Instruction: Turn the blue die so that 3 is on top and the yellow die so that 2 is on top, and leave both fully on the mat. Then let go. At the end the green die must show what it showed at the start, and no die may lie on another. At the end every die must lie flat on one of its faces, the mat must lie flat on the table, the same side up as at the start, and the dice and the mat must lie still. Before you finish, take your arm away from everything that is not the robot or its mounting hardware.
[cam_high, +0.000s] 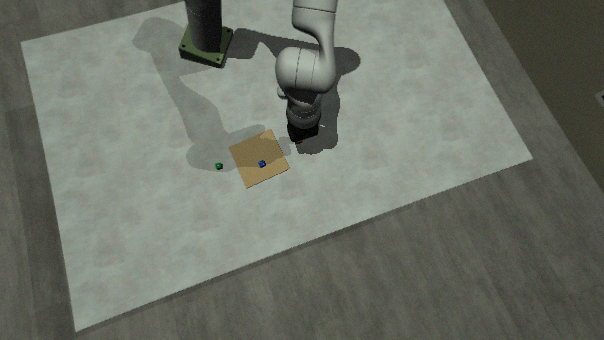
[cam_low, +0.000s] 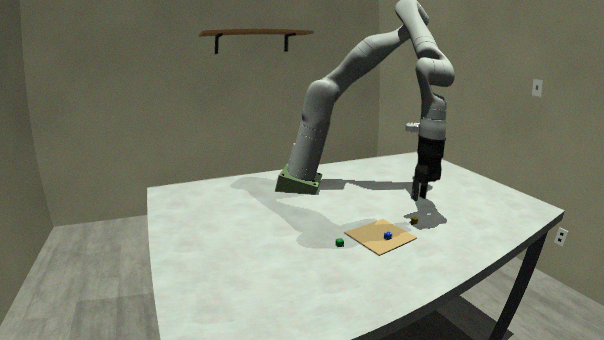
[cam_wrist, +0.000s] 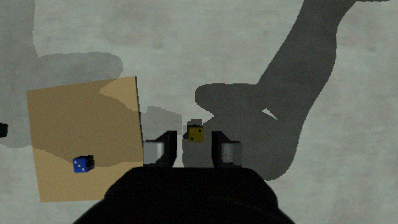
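The yellow die (cam_low: 414, 220) lies on the table just off the far right corner of the tan mat (cam_low: 380, 236). In the wrist view the yellow die (cam_wrist: 195, 133) shows between my two fingers but well below them. My gripper (cam_low: 419, 195) hangs above it, fingers partly open and holding nothing; it also shows in the wrist view (cam_wrist: 193, 145). The blue die (cam_high: 261, 163) lies flat on the mat (cam_high: 259, 158), near its middle, and shows in the wrist view (cam_wrist: 83, 164) too. The green die (cam_high: 218, 166) lies on the table just left of the mat.
The arm's green base (cam_high: 205, 45) stands at the back of the table. The arm's shadow falls over the mat and the yellow die. A wall shelf (cam_low: 256, 34) hangs far behind.
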